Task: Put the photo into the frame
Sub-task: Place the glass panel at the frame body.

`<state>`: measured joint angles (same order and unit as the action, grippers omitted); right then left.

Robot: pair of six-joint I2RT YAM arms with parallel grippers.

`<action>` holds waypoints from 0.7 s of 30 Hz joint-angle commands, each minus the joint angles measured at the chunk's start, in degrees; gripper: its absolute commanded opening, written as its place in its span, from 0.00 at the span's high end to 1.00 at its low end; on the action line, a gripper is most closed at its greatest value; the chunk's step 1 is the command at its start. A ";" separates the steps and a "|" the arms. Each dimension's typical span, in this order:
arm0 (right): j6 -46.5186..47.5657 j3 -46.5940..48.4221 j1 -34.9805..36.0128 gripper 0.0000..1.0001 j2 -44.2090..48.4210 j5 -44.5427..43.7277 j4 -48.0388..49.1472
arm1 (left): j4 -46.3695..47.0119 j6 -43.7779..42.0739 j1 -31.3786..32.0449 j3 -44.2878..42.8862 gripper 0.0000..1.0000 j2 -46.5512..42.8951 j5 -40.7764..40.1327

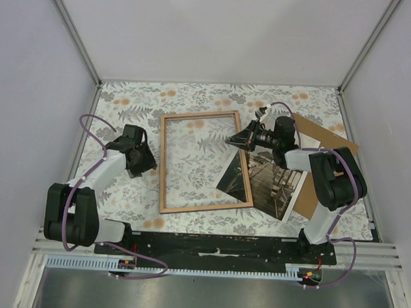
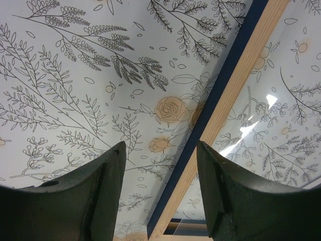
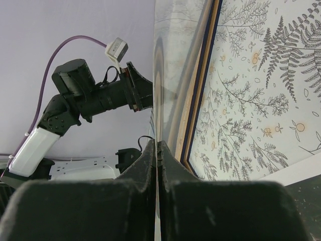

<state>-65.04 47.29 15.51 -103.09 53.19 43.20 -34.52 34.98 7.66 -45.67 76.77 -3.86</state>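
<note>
Photo (image 1: 260, 185) part-hidden, on table

Frame (image 1: 163, 162): thin-rimmed rectangle, light wood face up, dark blue along its outer side. It lies flat on the table, slightly skewed, long sides running away from the arms.

Photo (image 1: 276, 184): dark sepia pier print, picture side up, just right of the frame. Its left part lies flat and runs under the frame's right rail. A clear sheet is pinched in the right gripper (image 3: 157, 148).
</note>
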 commanded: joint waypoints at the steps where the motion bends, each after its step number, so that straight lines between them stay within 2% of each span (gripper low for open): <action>1: -1.14 0.17 -0.30 1.00 -0.45 1.13 5.84 | 1.39 -2.11 -0.37 0.05 0.36 0.31 0.78; 21: -0.79 1.14 -0.30 1.00 -2.20 2.09 5.84 | 1.39 -2.29 -0.37 0.14 0.36 0.40 1.31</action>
<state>-66.00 47.29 15.46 -104.97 54.11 45.82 -34.50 34.89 7.66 -45.67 77.25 -3.64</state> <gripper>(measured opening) 0.010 0.644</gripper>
